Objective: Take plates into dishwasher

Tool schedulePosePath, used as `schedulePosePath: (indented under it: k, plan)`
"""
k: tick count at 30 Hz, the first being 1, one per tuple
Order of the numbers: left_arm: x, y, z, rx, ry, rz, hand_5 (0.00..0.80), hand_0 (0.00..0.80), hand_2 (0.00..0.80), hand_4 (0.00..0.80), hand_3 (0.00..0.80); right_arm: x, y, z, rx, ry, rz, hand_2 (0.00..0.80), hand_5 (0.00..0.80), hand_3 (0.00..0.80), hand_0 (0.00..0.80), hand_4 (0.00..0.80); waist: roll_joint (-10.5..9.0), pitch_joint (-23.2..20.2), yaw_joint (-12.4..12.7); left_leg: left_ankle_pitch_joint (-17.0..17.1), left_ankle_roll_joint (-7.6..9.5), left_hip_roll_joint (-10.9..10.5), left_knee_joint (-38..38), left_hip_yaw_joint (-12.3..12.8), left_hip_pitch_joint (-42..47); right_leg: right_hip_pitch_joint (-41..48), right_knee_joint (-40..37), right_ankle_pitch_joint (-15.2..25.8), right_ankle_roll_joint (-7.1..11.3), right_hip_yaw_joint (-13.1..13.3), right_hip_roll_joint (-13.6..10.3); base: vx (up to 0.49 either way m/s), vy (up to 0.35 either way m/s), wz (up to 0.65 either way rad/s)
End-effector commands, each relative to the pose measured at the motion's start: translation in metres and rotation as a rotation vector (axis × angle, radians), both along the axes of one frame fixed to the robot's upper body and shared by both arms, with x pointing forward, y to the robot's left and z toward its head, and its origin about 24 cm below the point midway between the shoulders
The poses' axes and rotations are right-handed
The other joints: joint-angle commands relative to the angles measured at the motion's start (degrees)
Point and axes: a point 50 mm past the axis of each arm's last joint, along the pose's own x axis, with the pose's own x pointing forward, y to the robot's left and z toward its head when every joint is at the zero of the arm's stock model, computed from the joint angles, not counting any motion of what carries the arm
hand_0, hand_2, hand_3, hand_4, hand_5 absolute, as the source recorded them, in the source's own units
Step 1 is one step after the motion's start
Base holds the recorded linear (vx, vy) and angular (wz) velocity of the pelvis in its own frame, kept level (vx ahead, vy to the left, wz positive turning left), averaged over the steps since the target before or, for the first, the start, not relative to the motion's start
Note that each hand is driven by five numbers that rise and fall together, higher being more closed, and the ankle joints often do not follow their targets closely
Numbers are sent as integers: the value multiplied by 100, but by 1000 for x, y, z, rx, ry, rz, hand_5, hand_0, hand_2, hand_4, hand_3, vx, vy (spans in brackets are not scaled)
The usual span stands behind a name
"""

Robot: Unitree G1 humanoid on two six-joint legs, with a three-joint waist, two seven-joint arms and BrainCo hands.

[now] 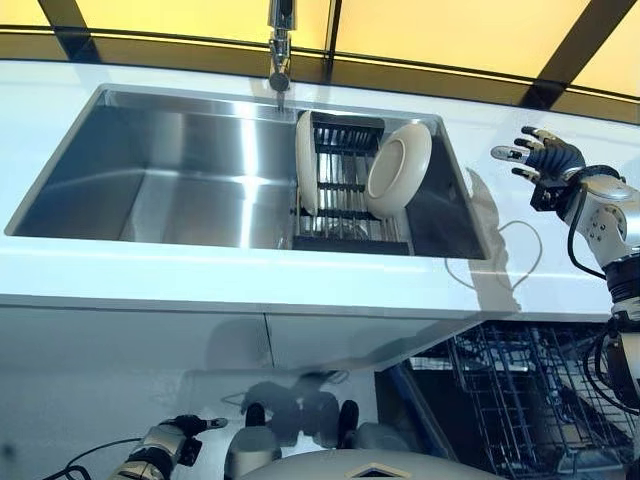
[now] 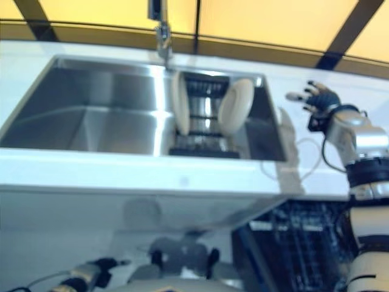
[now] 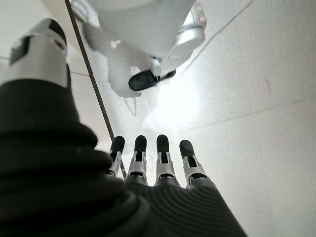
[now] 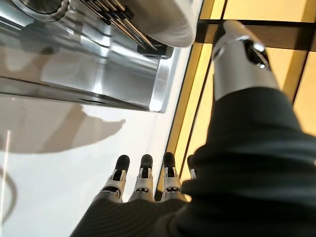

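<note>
Two white plates stand on edge in a black rack (image 1: pixel 345 190) inside the steel sink (image 1: pixel 170 170): one thin plate (image 1: pixel 305 160) at the rack's left, one tilted plate (image 1: pixel 398 170) at its right. My right hand (image 1: pixel 540 158) hovers open above the white counter right of the sink, fingers spread, holding nothing. The plate's rim (image 4: pixel 170 19) shows in the right wrist view. My left hand (image 1: pixel 180 437) hangs low by the floor, fingers straight (image 3: pixel 158 158), empty. The dishwasher's dark wire basket (image 1: pixel 520 400) lies open below the counter at the right.
A faucet (image 1: pixel 281 45) rises behind the sink's middle. The white counter (image 1: pixel 250 275) runs along the front, with cabinet fronts beneath. A yellow wall with dark strips backs the counter.
</note>
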Motion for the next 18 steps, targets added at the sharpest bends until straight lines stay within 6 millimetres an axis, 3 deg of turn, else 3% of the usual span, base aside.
schedulePosePath:
  k: [1, 18]
  plan:
    - [4, 5, 2, 15, -5, 0, 0, 0, 0, 0, 0, 11, 1, 39, 17, -98, -1, 0, 0, 0, 0, 0, 7, -315, 255, -457, 283, -309, 177, 176, 39, 1, 430, -314, 502, -168, -348, 44, -12, -6]
    - [-13, 0, -4, -2, 17, -3, 0, 0, 0, 0, 0, 18, 35, 8, 175, -31, 154, 0, 0, 0, 0, 0, 128, -271, 314, -396, 177, -215, 106, 198, 28, 114, 318, -418, 448, -224, -313, 6, -3, 1]
